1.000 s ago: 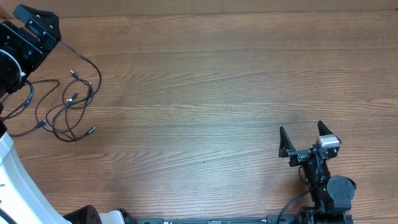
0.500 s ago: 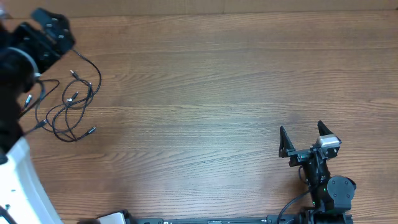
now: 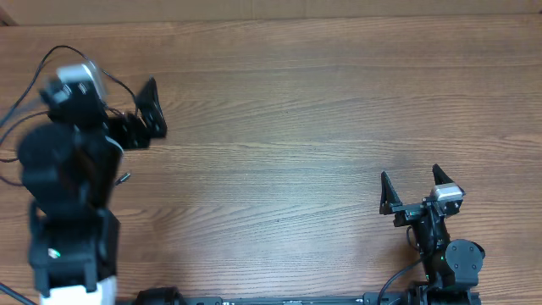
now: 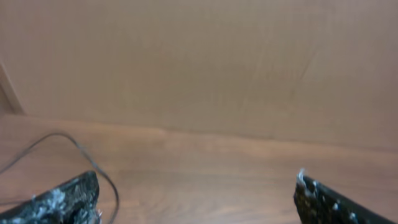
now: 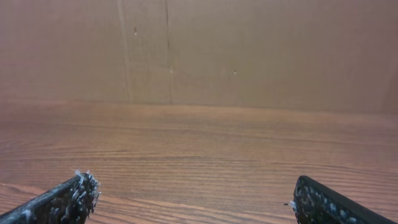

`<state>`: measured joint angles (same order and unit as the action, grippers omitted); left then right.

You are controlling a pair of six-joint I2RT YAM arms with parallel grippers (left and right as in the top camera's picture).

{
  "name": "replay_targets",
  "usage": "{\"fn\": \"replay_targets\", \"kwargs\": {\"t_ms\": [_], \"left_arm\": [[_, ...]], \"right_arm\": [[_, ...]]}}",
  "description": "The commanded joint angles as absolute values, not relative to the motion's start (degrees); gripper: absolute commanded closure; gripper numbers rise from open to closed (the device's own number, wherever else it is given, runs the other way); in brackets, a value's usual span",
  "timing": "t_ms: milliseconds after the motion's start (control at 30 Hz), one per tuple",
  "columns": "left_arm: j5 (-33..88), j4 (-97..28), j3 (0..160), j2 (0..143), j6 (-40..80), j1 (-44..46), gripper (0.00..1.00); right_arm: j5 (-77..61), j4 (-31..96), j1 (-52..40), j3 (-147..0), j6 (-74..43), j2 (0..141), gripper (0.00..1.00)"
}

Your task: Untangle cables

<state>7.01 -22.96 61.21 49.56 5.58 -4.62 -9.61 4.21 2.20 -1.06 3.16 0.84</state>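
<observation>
1. The white-and-black left arm [image 3: 63, 178] has swung in from the far-left corner within the last second. It now hangs over the spot where the thin black cables [image 4: 96, 168] lie, near the left end of the brown wooden table [image 3: 296, 110].
2. That swing hides most of the bundle from overhead. What we can still pick out there is one small metallic plug tip [image 3: 124, 177] poking out beside the arm. It sits in the same place as a second ago, so we judge the cords have not been dragged.
3. The left gripper [image 4: 198, 186] has its two dark fingers spread wide with nothing between them. In its wrist view a single cable loop curves past the fingertip at the lower left, and we cannot tell whether the two touch.
4. The right gripper [image 3: 411, 180] sits well apart at the near right of the table, its fingers likewise splayed and empty. It has not shifted across the three overhead views.
5. We read this as a return to rest. No cord is held yet, and the tangle seems to be as it was.
6. The left wrist camera looks mostly across the table towards the back. We think the gripper must tip down towards the bundle before it can pinch a strand.
7. With the overhead view blocked, we cannot see which strand crosses which. A free end such as the exposed plug tip looks the safer first pick, since pulling a middle loop could tighten the knot.
</observation>
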Motion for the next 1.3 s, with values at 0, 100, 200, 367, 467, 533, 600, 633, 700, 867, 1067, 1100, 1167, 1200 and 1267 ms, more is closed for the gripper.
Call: {"fn": "replay_targets", "kwargs": {"t_ms": [0, 100, 200, 367, 467, 533, 600, 633, 700, 867, 1067, 1100, 1167, 1200, 1267], "left_arm": [[7.5, -15.7, 49.4, 42.7, -4.3, -3.4, 0.00], [7.5, -8.8, 39.6, 37.6, -5.3, -3.3, 0.00], [7.5, -2.9, 31.0, 32.7, -6.1, -3.3, 0.00], [6.9, 1.0, 19.9, 23.4, -6.8, -3.3, 0.00], [6.3, 1.1, 13.8, 15.8, -7.4, -3.3, 0.00], [6.0, 1.1, 11.2, 12.5, -7.3, -3.2, 0.00], [5.7, 1.2, 9.1, 10.0, -7.3, -3.2, 0.00], [5.7, 1.1, 7.9, 8.7, -7.3, -3.2, 0.00], [5.5, 1.1, 4.3, 4.7, -7.4, -3.2, 0.00], [5.6, 1.6, 0.2, 0.2, -7.3, -2.7, 0.00], [4.4, -4.4, 0.3, 0.2, -10.3, -0.7, 0.00], [4.4, -4.1, 0.3, 0.2, -9.1, -0.7, 0.00], [4.4, -4.1, 0.3, 0.2, -8.8, -0.7, 0.00], [4.4, -4.1, 0.3, 0.2, -8.8, -0.7, 0.00], [4.4, -4.1, 0.3, 0.2, -8.8, -0.7, 0.00]], "right_arm": [[-9.0, 4.0, 2.0, -0.4, 2.8, 0.2, 0.00], [-9.0, 4.0, 2.0, -0.4, 2.8, 0.2, 0.00], [-9.0, 4.0, 2.0, -0.4, 2.8, 0.2, 0.00], [-9.0, 4.0, 2.0, -0.4, 2.8, 0.2, 0.00], [-9.0, 4.0, 2.0, -0.4, 2.8, 0.2, 0.00], [-9.0, 4.0, 2.0, -0.4, 2.8, 0.2, 0.00], [-9.0, 4.0, 2.0, -0.4, 2.8, 0.2, 0.00], [-9.0, 4.0, 2.0, -0.4, 2.8, 0.2, 0.00], [-9.0, 4.0, 2.0, -0.4, 2.8, 0.2, 0.00], [-9.0, 4.0, 2.0, -0.4, 2.8, 0.2, 0.00], [-9.0, 4.0, 2.0, -0.4, 2.8, 0.2, 0.00], [-9.0, 4.0, 2.0, -0.4, 2.8, 0.2, 0.00], [-9.0, 4.0, 2.0, -0.4, 2.8, 0.2, 0.00], [-9.0, 4.0, 2.0, -0.4, 2.8, 0.2, 0.00], [-9.0, 4.0, 2.0, -0.4, 2.8, 0.2, 0.00]]}}
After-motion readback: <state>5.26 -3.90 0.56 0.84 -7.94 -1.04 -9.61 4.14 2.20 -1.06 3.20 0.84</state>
